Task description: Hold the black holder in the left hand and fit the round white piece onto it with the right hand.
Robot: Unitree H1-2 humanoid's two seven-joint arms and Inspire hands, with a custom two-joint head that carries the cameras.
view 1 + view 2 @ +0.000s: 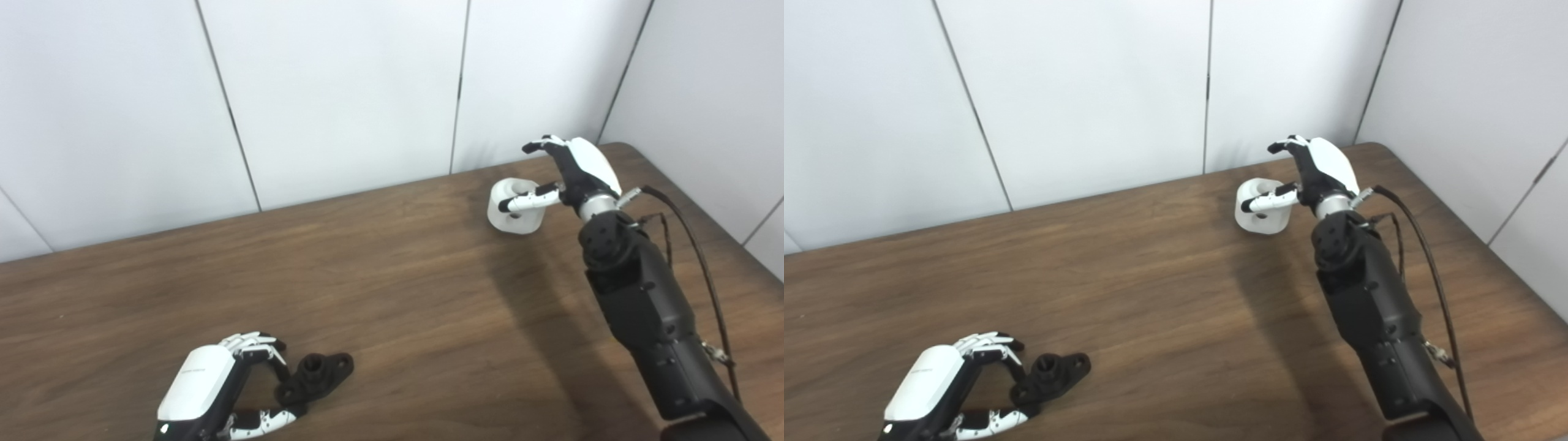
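The black holder (pixel 320 372) lies flat on the wooden table (pixel 398 294) at the near left. My left hand (pixel 208 386) rests beside it, with curled fingers and the thumb on either side of the holder's near end, pinching it. At the far right the round white piece (pixel 517 223) stands on the table. My right hand (pixel 576 168) reaches it from the right. Its thumb lies across the piece's front, its fingers spread above and behind without closing. In the right eye view the same holder (pixel 1053 373) and white piece (pixel 1265 222) show.
The table's back edge meets white wall panels (pixel 343 92). Its right edge runs close beside my right forearm (pixel 643 306), where a black cable (pixel 704 257) loops. Bare wood separates the two hands.
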